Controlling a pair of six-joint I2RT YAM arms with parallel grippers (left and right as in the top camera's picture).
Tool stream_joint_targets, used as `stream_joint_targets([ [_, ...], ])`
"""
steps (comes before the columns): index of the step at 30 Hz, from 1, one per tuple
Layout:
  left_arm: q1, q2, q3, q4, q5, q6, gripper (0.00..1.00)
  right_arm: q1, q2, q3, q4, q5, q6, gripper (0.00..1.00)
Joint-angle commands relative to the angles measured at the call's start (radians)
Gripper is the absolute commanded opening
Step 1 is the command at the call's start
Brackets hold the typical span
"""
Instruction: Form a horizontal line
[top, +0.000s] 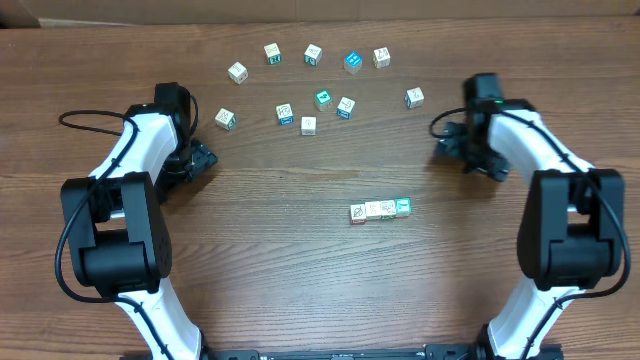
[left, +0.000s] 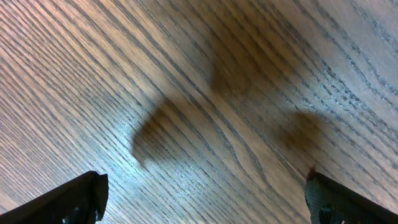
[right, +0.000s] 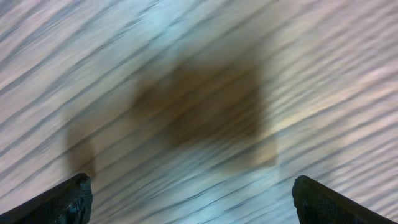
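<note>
Fingers (left: 74, 202) of left gripper (top: 197, 160) and right gripper (top: 452, 146) spread wide, empty; the row of cubes (top: 380, 209) lies right of tabletop (top: 280, 280) centre, nearer the robot's edge. Pushing in a loose cube (top: 308, 125) could nudge it crooked.

The right wrist view gives us only blur: the table (right: 205, 74) beneath the right fingers (right: 65, 202) is a streaky smear. The bottom edge cuts those fingers and the left fingers (left: 71, 199) alike; we see only tips. From overhead, the faces of the loose cubes (top: 309, 125) beyond both are too small for us to read.
</note>
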Motion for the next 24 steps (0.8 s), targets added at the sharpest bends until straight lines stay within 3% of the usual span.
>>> stream_joint_targets([
  [1,0.0,-0.002,-0.006,-0.003,-0.036,0.008,0.99,-0.02,-0.04,-0.003,0.0,0.006,0.01,1.0],
  [24,0.0,-0.002,-0.006,-0.003,-0.036,0.008,0.99,-0.043,-0.04,-0.003,0.0,0.006,0.01,1.0],
])
